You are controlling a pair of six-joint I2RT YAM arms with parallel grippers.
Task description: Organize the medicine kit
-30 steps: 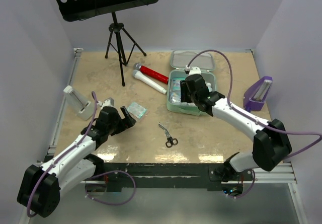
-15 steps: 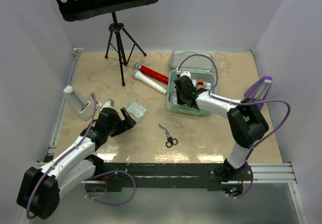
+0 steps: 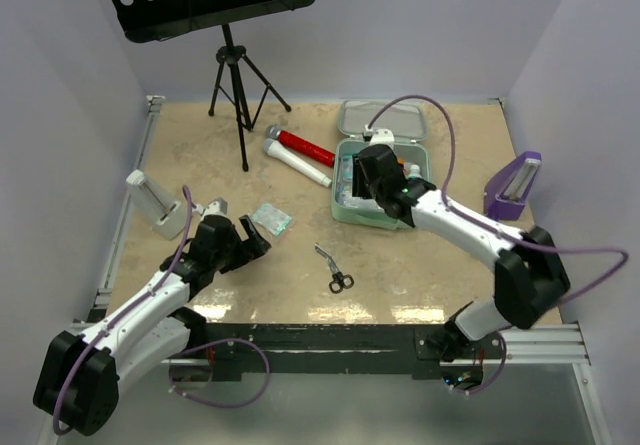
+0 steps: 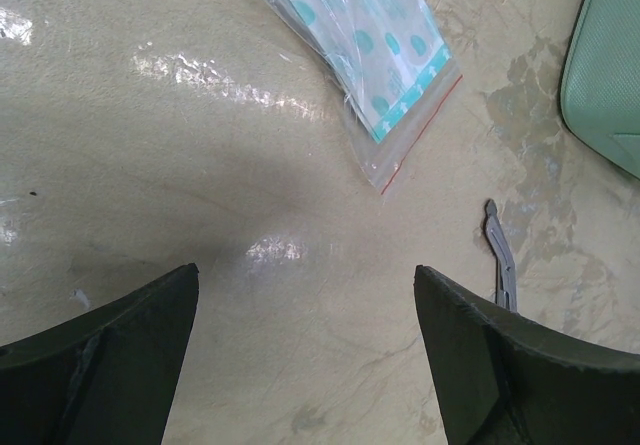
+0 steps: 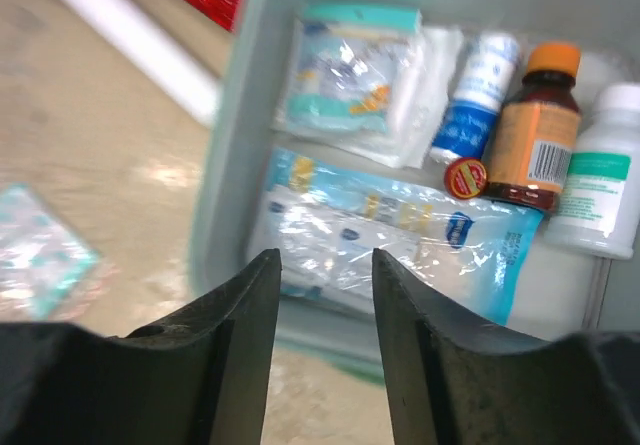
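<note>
nearby, scissors [image 3: 336,270], clear pouch [image 3: 271,219], red-white tube [image 3: 300,157] beside open medicine kit [image 3: 352,215]

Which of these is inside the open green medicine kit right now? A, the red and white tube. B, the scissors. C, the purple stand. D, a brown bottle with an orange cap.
D: the right wrist view shows the brown bottle with the orange cap inside the medicine kit beside a white bottle, while the scissors lie outside it.
</note>
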